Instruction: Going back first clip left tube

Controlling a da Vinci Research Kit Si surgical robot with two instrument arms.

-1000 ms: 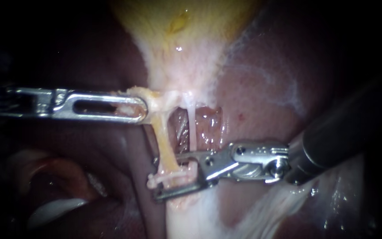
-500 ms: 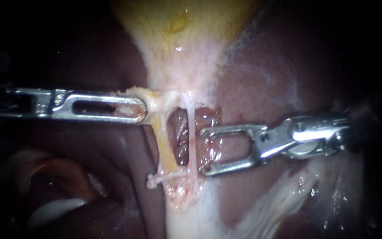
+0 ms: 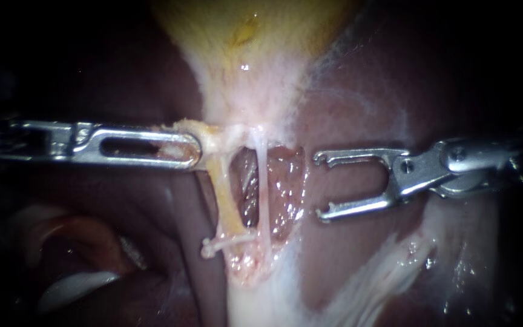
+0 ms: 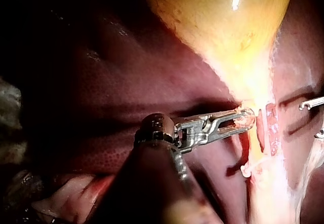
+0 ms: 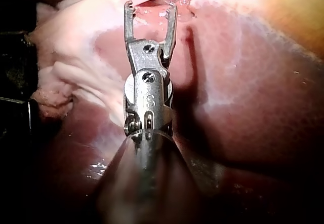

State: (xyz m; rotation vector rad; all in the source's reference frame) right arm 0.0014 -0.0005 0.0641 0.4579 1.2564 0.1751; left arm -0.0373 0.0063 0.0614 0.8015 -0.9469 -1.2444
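Observation:
The yellow gallbladder [image 3: 249,36] narrows to a pale neck from which two tubes run down. A white clip [image 3: 228,241] sits across the low end of the yellowish left tube [image 3: 228,203]. The thin whitish right tube [image 3: 262,175] is bare. My left instrument [image 3: 190,148] is shut on the tissue beside the neck and holds it leftward; in the left wrist view its jaws [image 4: 239,122] grip the same spot, with the clip [image 4: 246,170] just beyond them. To the right of both tubes my right instrument [image 3: 320,186] is open and holds nothing, as in its wrist view [image 5: 151,6].
Dark red liver [image 3: 364,121] surrounds the tubes on both sides. A raw window of tissue [image 3: 282,181] lies between the right tube and my right instrument's jaws. Pale fatty strands [image 3: 370,278] run off below my right instrument.
My right instrument has pulled back rightward from the left tube, its open jaws empty, with the white clip left on the tube. My left instrument has held still.

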